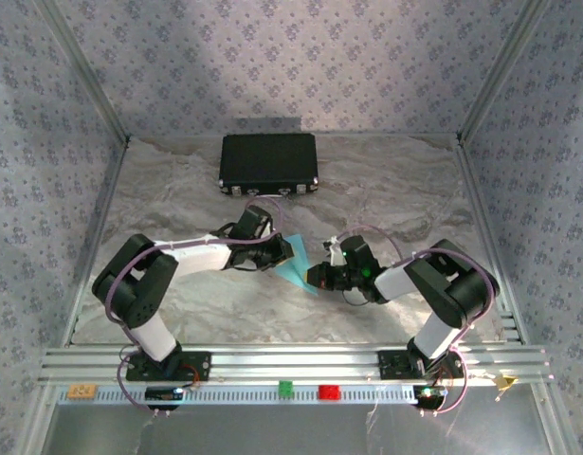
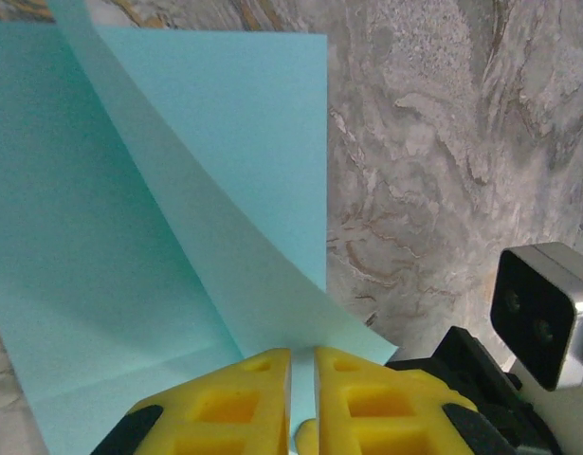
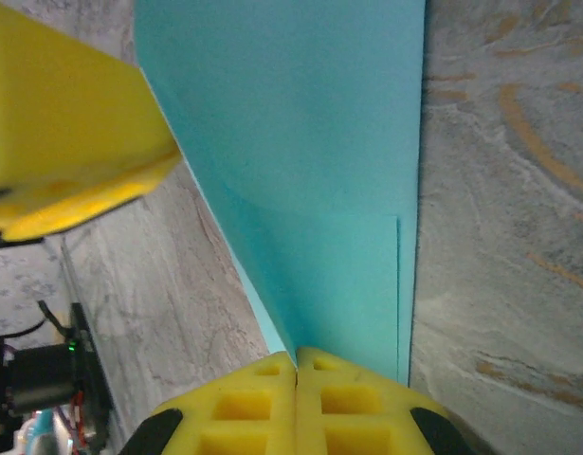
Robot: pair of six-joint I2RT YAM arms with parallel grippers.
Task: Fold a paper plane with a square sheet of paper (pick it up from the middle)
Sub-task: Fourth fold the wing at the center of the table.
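Note:
The square sheet of paper point(image 1: 299, 268) is light blue and partly folded, and it sits between the two arms at mid-table. In the left wrist view the paper point(image 2: 130, 237) shows a raised flap running down into my left gripper point(image 2: 302, 355), whose yellow pads have closed to a thin slit around it. My left gripper point(image 1: 283, 249) reaches in from the left. In the right wrist view the paper point(image 3: 319, 190) has its folded edge pinched in my right gripper point(image 3: 297, 358), pads pressed together. My right gripper point(image 1: 317, 276) sits at the sheet's lower right corner. A left finger point(image 3: 63, 123) shows at the upper left.
A black rectangular case point(image 1: 268, 163) lies at the back of the marbled table point(image 1: 177, 190). On the front rail sit a green block point(image 1: 285, 387), a red block point(image 1: 327, 391) and an orange tag point(image 1: 81, 390). Patterned walls close in both sides.

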